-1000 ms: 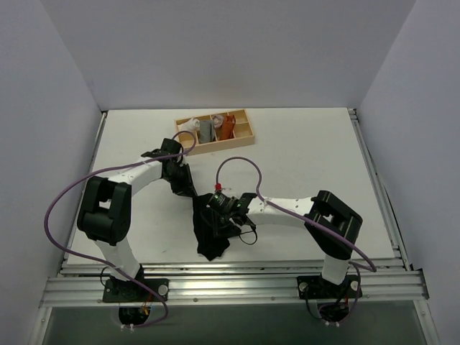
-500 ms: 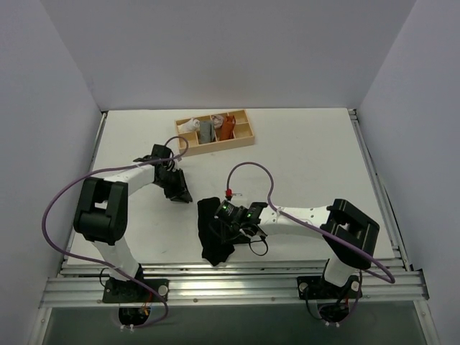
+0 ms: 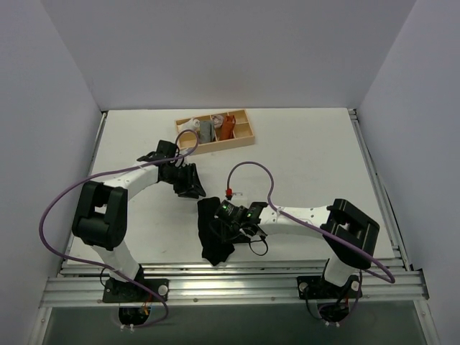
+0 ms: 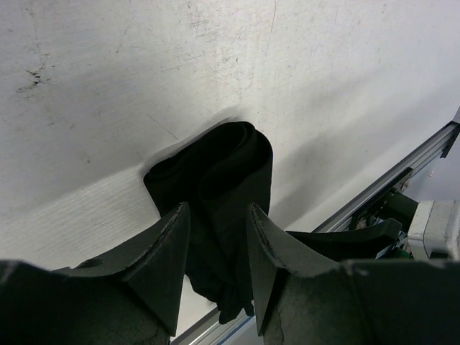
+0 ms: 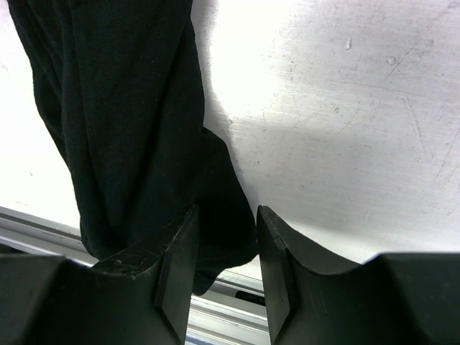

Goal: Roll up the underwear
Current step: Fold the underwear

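The underwear (image 3: 213,244) is a black cloth lying bunched and lengthwise near the table's front edge. In the left wrist view the underwear (image 4: 219,169) shows a folded-over, rounded far end. My left gripper (image 3: 194,187) hovers just beyond that end with jaws open and nothing between them; from its own camera the left gripper (image 4: 219,223) frames the cloth below. My right gripper (image 3: 230,226) sits over the cloth's middle. In its own view the right gripper (image 5: 224,237) is open, and the underwear (image 5: 122,108) has its right edge lying under the gap.
A small wooden tray (image 3: 248,136) at the back holds a white roll (image 3: 190,126), a grey roll (image 3: 207,130) and an orange-brown roll (image 3: 226,127). The metal rail (image 3: 237,277) runs along the near edge, right below the cloth's lower end.
My left gripper opened wider and rose slightly. The right arm shifted slightly toward the near edge, and the cloth settled with it.
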Robot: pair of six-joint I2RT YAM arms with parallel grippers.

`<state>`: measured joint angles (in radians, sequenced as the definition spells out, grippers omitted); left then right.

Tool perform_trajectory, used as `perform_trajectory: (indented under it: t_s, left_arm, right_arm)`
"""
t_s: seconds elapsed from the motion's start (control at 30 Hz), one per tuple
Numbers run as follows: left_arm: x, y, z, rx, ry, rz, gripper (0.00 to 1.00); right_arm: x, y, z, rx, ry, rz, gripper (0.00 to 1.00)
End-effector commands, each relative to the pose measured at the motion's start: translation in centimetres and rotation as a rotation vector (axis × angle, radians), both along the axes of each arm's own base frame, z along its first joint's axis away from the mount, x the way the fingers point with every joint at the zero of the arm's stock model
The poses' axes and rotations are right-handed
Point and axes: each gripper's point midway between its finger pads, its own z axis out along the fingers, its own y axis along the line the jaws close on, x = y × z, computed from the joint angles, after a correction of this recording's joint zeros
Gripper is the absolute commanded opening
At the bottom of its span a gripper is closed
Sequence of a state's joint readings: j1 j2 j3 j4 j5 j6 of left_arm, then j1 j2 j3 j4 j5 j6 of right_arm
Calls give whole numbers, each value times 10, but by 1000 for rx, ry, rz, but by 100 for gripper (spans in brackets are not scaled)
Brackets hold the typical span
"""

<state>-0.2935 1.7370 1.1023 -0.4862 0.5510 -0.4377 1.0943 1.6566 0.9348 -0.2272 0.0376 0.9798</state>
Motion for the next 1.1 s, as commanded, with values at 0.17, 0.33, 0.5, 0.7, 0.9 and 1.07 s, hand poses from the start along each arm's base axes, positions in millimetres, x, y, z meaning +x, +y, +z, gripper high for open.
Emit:
perform_trajectory:
  t_s: [0.17, 0.33, 0.5, 0.7, 0.9, 1.07]
  left_arm:
    - [0, -12, 0, -21, 15, 36, 46]
    - [-6, -14, -16, -7, 53, 41, 46]
    - [-5, -18, -25, -8, 70, 41, 41]
    - [-6, -6, -23, 37, 66, 52, 2]
    - [-9, 18, -32, 38, 65, 99, 2]
    - [-11, 23, -32, 42, 67, 104, 2]
  right_arm:
    - [7, 4, 12, 11, -40, -15, 34]
    - [8, 4, 11, 8, -42, -16, 34]
    - [8, 2, 12, 8, -43, -21, 34]
    - [-2, -12, 6, -5, -35, -54, 28]
    - [-13, -29, -7, 3, -19, -109, 14]
    - [-12, -30, -9, -10, -23, -114, 3]
